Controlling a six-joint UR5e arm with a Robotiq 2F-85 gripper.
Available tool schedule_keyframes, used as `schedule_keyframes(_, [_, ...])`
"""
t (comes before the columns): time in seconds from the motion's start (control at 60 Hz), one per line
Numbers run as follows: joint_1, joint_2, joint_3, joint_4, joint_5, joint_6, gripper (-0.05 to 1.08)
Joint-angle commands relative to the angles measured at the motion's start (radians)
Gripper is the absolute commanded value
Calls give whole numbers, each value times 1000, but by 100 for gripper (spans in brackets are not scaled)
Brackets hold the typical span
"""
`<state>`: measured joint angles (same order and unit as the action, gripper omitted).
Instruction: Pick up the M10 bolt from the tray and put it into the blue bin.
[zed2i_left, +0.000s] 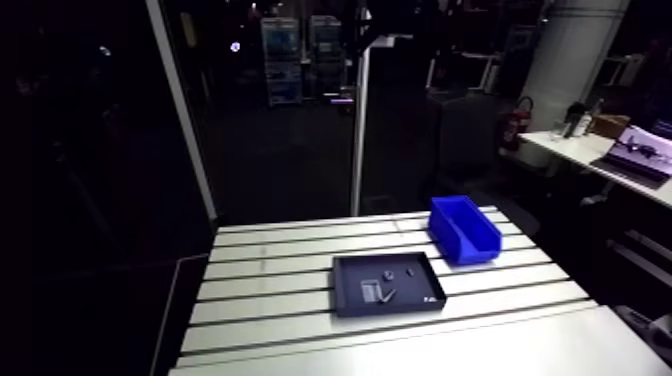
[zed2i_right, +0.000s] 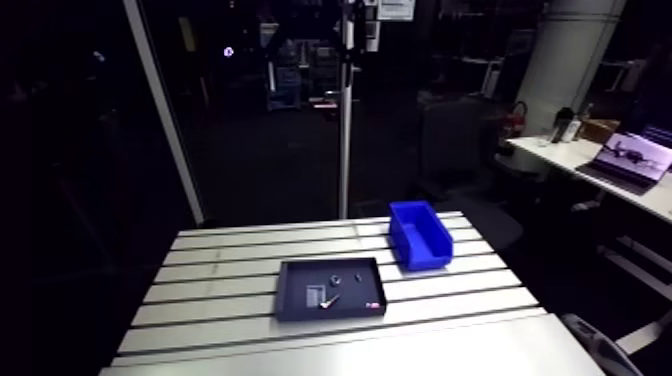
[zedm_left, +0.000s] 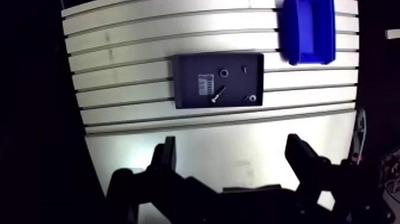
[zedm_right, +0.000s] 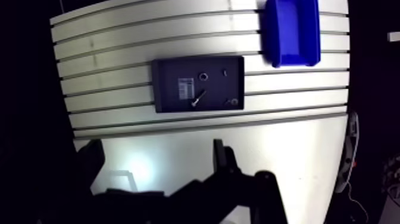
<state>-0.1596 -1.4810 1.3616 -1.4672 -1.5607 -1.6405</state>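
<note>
A black tray (zedm_left: 184, 98) lies flat on the slotted table (zed2i_left: 270, 262). A small silver bolt (zedm_left: 218, 95) lies slantwise near the tray's middle, seen in the arm view as the bolt (zed2i_left: 388, 296). The blue bin (zedm_left: 308, 30) stands beyond the tray and off to one side, apart from it, also seen as the bin (zed2i_left: 465, 228). My gripper (zedm_left: 232, 143) hangs high above the plain near strip of the table, well short of the tray. Its fingers (zedm_left: 166, 156) stand wide apart with nothing between them. The arm view does not show the gripper.
In the tray, a round nut (zedm_left: 224, 72), a tiny part (zedm_left: 244, 69), another round part (zedm_left: 252, 98) and a white label (zedm_left: 205, 83) lie around the bolt. A vertical metal post (zed2i_left: 359, 130) rises behind the table's far edge.
</note>
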Motion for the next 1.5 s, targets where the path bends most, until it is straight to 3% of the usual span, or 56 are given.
schedule_keyframes(0.017, [9,20,-25,-9,15,2,1])
schedule_keyframes(0.95, [9,24,-26,-11,15,10,1])
schedule_keyframes(1.267, [9,32,-16,-12,14,54,1])
schedule_keyframes(1.5, [8,37,-6,-25,6,170,1])
